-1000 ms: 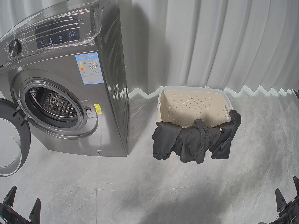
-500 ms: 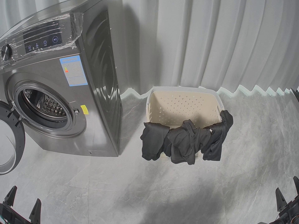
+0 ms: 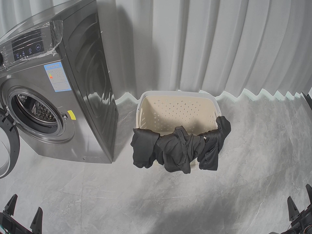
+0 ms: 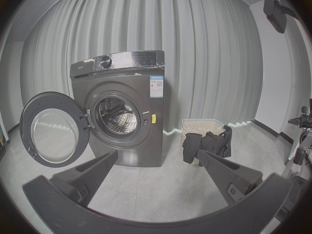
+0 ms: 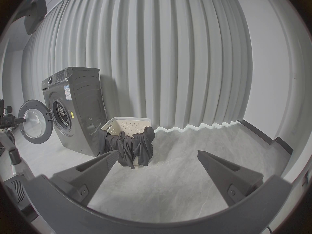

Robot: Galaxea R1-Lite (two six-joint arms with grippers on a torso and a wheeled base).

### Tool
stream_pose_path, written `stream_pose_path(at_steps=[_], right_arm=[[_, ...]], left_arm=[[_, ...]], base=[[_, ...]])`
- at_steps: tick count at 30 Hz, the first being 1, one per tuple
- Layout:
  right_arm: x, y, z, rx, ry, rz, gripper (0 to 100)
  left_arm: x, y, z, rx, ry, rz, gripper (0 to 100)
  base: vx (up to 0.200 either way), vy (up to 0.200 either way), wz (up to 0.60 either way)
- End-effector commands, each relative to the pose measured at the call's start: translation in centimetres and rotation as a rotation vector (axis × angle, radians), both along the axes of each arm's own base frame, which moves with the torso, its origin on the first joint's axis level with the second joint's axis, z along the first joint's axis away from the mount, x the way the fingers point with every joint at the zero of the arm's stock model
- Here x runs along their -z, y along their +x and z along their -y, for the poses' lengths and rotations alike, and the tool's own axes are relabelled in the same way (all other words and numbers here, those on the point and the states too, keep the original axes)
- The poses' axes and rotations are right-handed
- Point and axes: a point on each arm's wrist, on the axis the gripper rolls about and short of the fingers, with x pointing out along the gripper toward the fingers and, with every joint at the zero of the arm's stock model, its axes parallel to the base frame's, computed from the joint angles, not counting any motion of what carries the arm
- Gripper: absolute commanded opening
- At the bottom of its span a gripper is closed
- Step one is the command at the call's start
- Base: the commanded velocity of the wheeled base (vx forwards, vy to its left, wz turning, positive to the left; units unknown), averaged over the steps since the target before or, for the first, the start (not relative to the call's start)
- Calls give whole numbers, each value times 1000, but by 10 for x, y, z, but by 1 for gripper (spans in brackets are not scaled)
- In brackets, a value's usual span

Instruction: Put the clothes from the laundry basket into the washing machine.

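1. Floor [image 3: 156,195] stretches from left claw [image 4: 156,152] and right claw [image 5: 156,152], both spread apart, to the laundry basket [image 3: 175,111].
2. Clothes [image 3: 177,148] drape over its rim nearest the claws.
3. Washing machine [image 4: 126,77] faces the left claw, door [image 4: 53,129] swung wide; left wrist view shows its drum [image 4: 118,114].

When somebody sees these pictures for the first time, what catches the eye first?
Dark clothes draped over the near rim of the cream basket stand out most. On the basket's left stands the grey washer, its round door swung wide open. The left gripper and right gripper sit low, open, far from the clothes.
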Motion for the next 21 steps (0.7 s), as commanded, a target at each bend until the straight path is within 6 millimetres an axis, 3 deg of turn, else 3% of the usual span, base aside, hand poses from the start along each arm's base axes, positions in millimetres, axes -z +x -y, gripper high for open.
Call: stream_pose_path(at_steps=[1,13,21], right_arm=[[4,0,0,-1,1,5,100],[4,0,0,2,1,5,100],[4,0,0,2,1,5,100]], left_arm=[[5,0,0,2,-1,0,100],[5,0,0,6,-11,0,100],[5,0,0,9,-13,0,100]], base=[[0,0,0],[0,0,0],[0,-200,0]])
